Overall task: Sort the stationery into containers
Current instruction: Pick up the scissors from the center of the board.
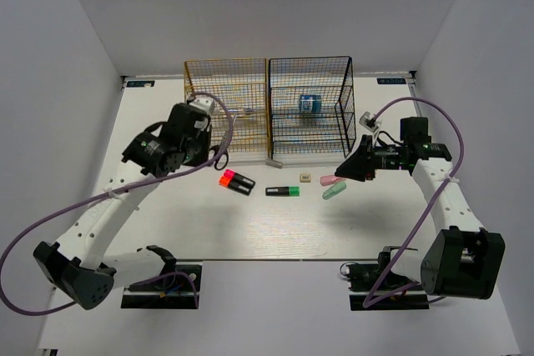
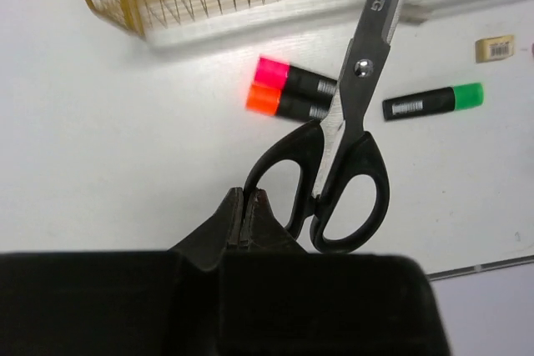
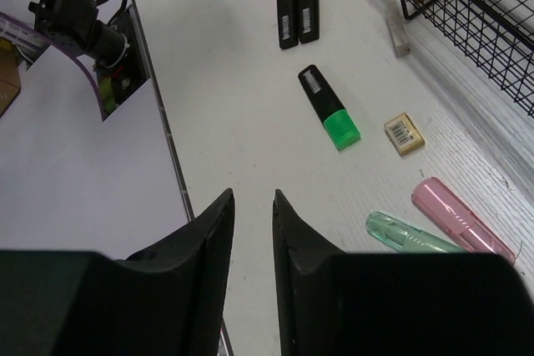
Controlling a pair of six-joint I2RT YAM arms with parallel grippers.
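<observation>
My left gripper [image 2: 248, 198] is shut on one handle ring of the black-handled scissors [image 2: 355, 114], held above the table with the blades pointing at the yellow-orange rack [image 1: 225, 106]. In the top view the left gripper [image 1: 210, 156] is at that rack's front. Two markers with orange-red and pink ends [image 1: 236, 181] and a green-ended marker [image 1: 284, 191] lie in front of the racks. My right gripper [image 1: 342, 172] is open and empty [image 3: 253, 198], above the pink piece [image 3: 461, 219] and the mint piece [image 3: 409, 235]. The beige cube [image 3: 404, 133] lies nearby. The blue roll [image 1: 309, 103] sits in the black rack [image 1: 334, 135].
A small grey piece [image 3: 399, 37] lies by the black rack's front left corner. White walls close in the table on the left, right and far sides. Purple cables loop from both arms.
</observation>
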